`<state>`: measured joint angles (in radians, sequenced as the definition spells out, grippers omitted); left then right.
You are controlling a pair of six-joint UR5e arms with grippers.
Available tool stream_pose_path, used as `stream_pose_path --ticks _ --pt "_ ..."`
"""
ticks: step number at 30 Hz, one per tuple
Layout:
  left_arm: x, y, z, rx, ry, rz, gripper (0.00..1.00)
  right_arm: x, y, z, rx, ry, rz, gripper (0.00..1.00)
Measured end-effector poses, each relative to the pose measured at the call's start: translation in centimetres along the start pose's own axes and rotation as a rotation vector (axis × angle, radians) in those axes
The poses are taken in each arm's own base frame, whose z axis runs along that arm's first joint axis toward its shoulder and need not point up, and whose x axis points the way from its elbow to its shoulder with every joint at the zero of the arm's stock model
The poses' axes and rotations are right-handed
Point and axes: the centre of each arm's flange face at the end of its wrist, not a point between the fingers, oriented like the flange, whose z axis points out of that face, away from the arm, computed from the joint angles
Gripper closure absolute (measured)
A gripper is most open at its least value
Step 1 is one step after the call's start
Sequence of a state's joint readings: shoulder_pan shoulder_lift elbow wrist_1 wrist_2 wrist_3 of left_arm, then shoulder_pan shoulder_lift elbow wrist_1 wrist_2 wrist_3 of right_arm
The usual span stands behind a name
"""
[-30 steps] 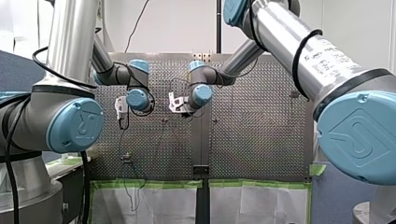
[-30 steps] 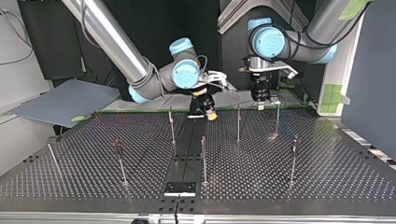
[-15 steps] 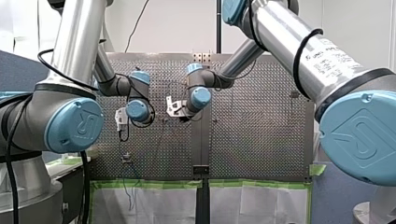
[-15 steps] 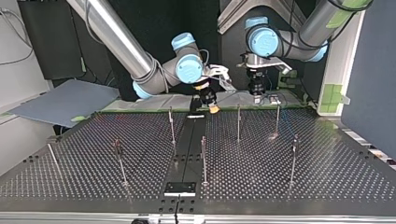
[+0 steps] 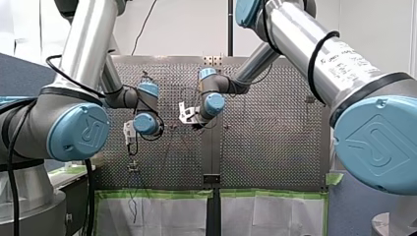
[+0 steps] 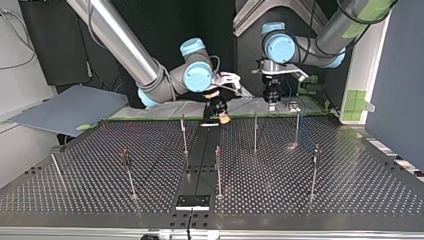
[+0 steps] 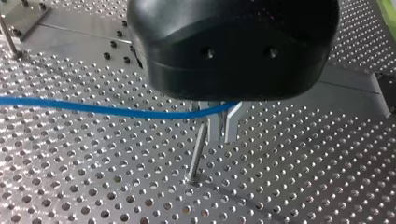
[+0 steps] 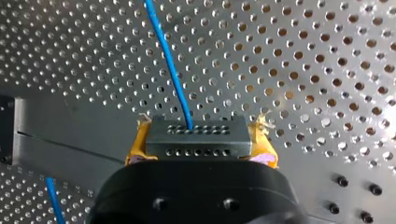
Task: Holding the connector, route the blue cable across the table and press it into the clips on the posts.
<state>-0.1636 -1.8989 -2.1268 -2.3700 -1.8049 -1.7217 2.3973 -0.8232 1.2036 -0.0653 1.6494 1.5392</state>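
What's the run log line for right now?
right jaws: shut on connector | left jaws: shut on blue cable beside post

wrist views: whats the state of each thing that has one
right end effector, shut on connector
connector, held, cable coming out of it
cable, gently curved, off the table
left end effector, at the cable, grip unclear
post, standing below the cable, clipping unclear

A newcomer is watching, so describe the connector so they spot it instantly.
Find my right arm, entering at the top view's left. Its tool is shut on the connector, a dark block between yellow pads. Unlike the thin posts nearby, it is squat, and the blue cable runs from it.
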Motion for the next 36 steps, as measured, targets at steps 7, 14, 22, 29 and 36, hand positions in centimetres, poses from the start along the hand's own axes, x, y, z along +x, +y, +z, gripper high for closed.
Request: stream_pose_path --ticks 7,14,22,29,36 --pt "-0.9 -0.1 1.3 0.007 -0.021 -0.008 1.00 0.3 1.1 0.5 -0.011 0.018 0.007 1.00" --pt "-1.5 0.2 2.1 0.012 -0.029 -0.013 1.00 0.6 1.2 0.8 -0.012 0.046 0.010 1.00" --pt "-1.5 0.3 2.2 0.023 -0.027 -0.013 1.00 0.6 1.3 0.9 -0.013 0.053 0.012 1.00" --pt "0.2 0.5 2.7 0.020 -0.001 -0.012 1.00 0.6 1.0 0.8 -0.008 0.057 0.011 1.00" --pt "1.3 0.6 3.6 0.018 0.005 -0.013 1.00 0.6 1.1 0.9 -0.008 0.058 0.012 1.00"
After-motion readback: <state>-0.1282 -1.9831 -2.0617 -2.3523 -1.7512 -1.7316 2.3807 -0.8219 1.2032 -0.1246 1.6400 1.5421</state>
